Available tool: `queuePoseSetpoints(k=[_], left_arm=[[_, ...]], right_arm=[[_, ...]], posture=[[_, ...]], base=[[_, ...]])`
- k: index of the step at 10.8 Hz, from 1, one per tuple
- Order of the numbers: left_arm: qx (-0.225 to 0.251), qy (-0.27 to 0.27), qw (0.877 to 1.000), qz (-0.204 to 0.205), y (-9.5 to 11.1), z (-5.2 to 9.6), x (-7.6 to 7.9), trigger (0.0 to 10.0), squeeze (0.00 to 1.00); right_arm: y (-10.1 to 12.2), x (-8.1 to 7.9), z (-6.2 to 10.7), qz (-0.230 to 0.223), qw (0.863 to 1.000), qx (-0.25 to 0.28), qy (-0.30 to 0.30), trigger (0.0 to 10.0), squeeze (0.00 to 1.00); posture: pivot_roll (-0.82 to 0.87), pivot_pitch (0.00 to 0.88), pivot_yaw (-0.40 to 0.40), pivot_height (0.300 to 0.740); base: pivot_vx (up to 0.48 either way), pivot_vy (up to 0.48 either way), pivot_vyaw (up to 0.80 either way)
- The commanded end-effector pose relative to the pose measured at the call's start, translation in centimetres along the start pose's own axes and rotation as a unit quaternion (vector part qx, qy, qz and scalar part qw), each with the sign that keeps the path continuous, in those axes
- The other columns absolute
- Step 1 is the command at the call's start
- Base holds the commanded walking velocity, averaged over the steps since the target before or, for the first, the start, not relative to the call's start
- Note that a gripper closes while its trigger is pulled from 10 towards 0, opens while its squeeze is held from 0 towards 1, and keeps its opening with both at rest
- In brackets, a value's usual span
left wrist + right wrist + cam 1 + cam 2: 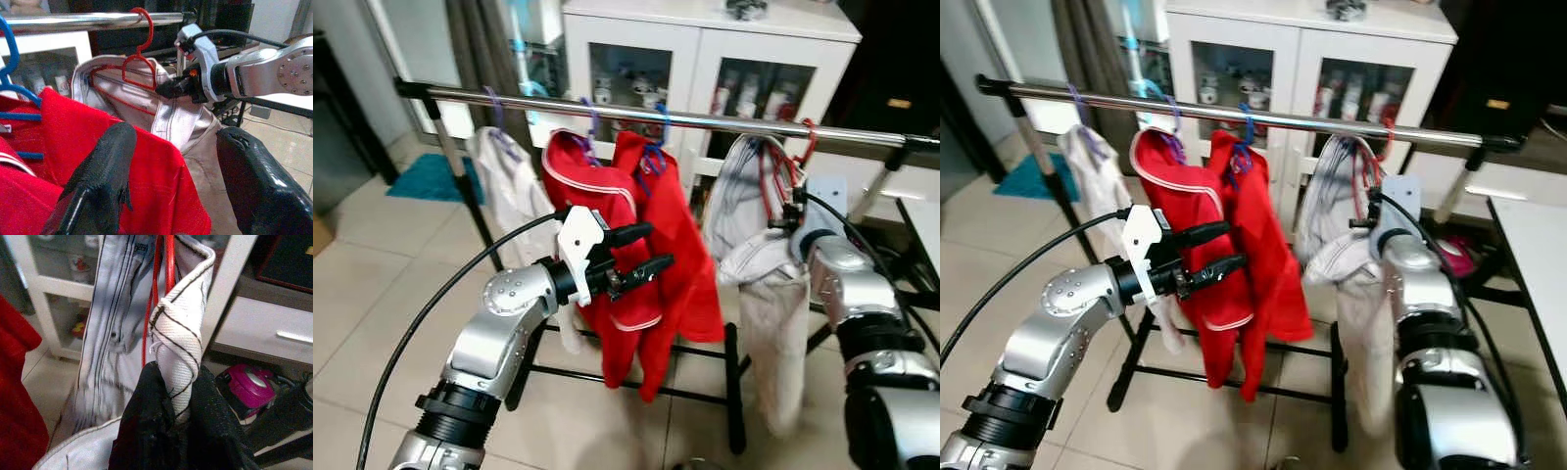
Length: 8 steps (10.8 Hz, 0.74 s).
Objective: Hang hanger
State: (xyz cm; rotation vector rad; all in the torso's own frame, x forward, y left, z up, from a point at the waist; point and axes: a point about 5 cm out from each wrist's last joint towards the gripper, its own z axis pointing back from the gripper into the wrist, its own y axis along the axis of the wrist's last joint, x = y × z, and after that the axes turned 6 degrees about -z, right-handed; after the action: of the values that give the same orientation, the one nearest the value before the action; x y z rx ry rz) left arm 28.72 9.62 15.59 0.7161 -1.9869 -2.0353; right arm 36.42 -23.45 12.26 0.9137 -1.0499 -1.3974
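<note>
Pinching a fold of the pale garment point(178, 362), your right end effector point(178, 416) is clamped shut; the red hanger point(139, 58) already hooks the rail point(705, 121). Pulling away unreleased could drag it off. Your left end effector point(641, 257) hovers open beside the red shirts point(636, 235).

A lived-in home, likely a laundry corner. A freestanding metal clothes rail point(705, 120) stands on a pale tiled floor point(372, 294), hung with red and white garments point(636, 235). Behind it at twelve o'clock is a white glass-door cabinet point(705, 49) of knick-knacks; a teal mat point(431, 176) lies at ten o'clock.
</note>
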Motion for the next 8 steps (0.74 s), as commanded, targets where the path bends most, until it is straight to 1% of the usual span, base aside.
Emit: queuePoseSetpoints(k=[1, 2, 3, 4, 5, 6, 7, 8], left_arm=[[0.006, -0.008, 1.000, -0.009, 0.6, -0.1, 0.0, 10.0, 0.00], [0.007, -0.005, 1.000, -0.011, 0.6, 0.0, 0.0, 10.0, 0.00], [0.009, -0.001, 1.000, -0.012, 0.7, 0.1, -0.1, 10.0, 0.00], [0.010, -0.002, 1.000, -0.011, 0.7, 0.2, 0.0, 10.0, 0.00], [0.010, -0.001, 1.000, -0.011, 0.7, 0.2, 0.0, 10.0, 0.00], [0.012, 0.007, 1.000, -0.015, 0.8, 0.3, -0.2, 10.0, 0.00], [0.013, 0.041, 0.999, -0.026, 0.8, 0.6, -0.8, 10.0, 0.00], [0.011, 0.063, 0.997, -0.037, 0.8, 0.9, -1.1, 10.0, 0.00]], right_arm=[[-1.0, -0.2, -0.1, 0.011, 0.999, -0.032, 0.015, 10.0, 0.00], [-1.1, -0.1, -0.1, 0.005, 0.999, -0.029, 0.016, 10.0, 0.00], [-0.6, 0.2, 0.0, -0.016, 1.000, 0.006, 0.014, 10.0, 1.00], [0.6, 0.5, 0.5, -0.033, 0.997, 0.069, 0.023, 10.0, 1.00], [1.2, 0.5, 1.0, -0.005, 0.994, 0.100, 0.039, 10.0, 1.00], [1.7, 0.6, 1.8, -0.001, 0.990, 0.124, 0.061, 10.0, 1.00], [2.5, 0.8, 3.7, -0.012, 0.982, 0.165, 0.087, 10.0, 1.00], [2.8, 0.6, 4.6, 0.000, 0.979, 0.180, 0.099, 10.0, 1.00]], posture=[[-0.14, 0.000, 0.000, 0.740], [-0.14, 0.000, -0.001, 0.740], [-0.14, 0.000, 0.000, 0.740], [-0.14, 0.000, 0.005, 0.740], [-0.14, 0.000, 0.008, 0.740], [-0.15, 0.000, 0.016, 0.740], [-0.15, 0.000, 0.031, 0.740], [-0.16, 0.000, 0.039, 0.740]], base=[[0.000, 0.000, 0.00], [0.000, 0.000, 0.00], [0.000, 0.000, 0.00], [0.000, 0.000, 0.00], [0.000, 0.000, 0.00], [0.000, 0.000, 0.00], [0.000, 0.000, 0.00], [0.000, 0.000, 0.00]])
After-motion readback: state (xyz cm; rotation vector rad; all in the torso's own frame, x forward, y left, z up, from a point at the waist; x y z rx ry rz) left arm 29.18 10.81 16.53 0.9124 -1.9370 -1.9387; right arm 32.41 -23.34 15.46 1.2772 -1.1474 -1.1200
